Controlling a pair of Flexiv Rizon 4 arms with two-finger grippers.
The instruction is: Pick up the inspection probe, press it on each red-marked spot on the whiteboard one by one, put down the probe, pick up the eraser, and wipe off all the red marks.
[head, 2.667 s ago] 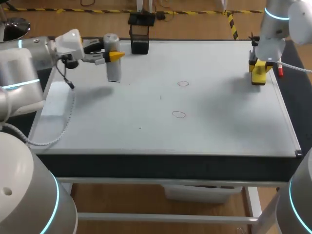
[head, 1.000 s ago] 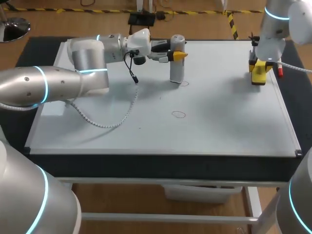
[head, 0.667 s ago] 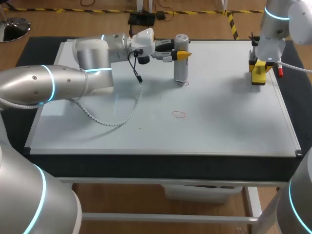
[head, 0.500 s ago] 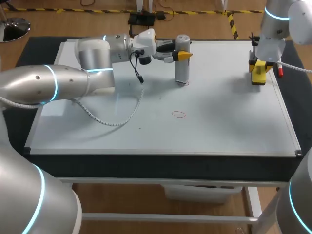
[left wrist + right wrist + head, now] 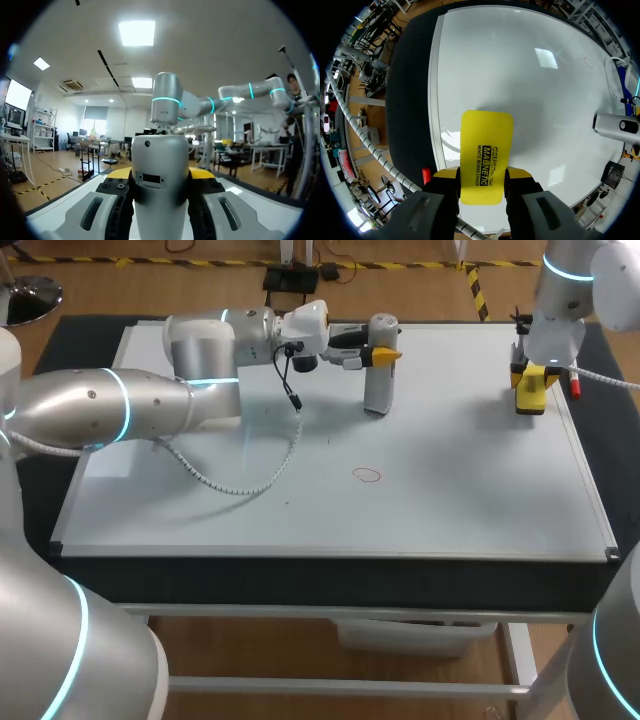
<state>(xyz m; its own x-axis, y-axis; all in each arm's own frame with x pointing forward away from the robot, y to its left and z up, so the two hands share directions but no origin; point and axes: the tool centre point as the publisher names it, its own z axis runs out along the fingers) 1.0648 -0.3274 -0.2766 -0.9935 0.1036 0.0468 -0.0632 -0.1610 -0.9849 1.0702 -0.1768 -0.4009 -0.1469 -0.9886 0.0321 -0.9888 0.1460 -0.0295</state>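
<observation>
Inspection probe (image 5: 378,380) stands upright, clamped in our left gripper (image 5: 381,352), foot at the whiteboard (image 5: 460,500), so we judge a press under way; next we lift across to the nearer red mark (image 5: 367,475), our right gripper (image 5: 482,175) clasping the eraser (image 5: 486,150) near the board's right edge.

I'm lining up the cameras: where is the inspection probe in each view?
Head view: inspection probe upright at the whiteboard's far middle, in the left hand.
Left wrist view: between that hand's fingers.
Right wrist view: far across, beyond the eraser.
Shared landmark: the whiteboard.
</observation>
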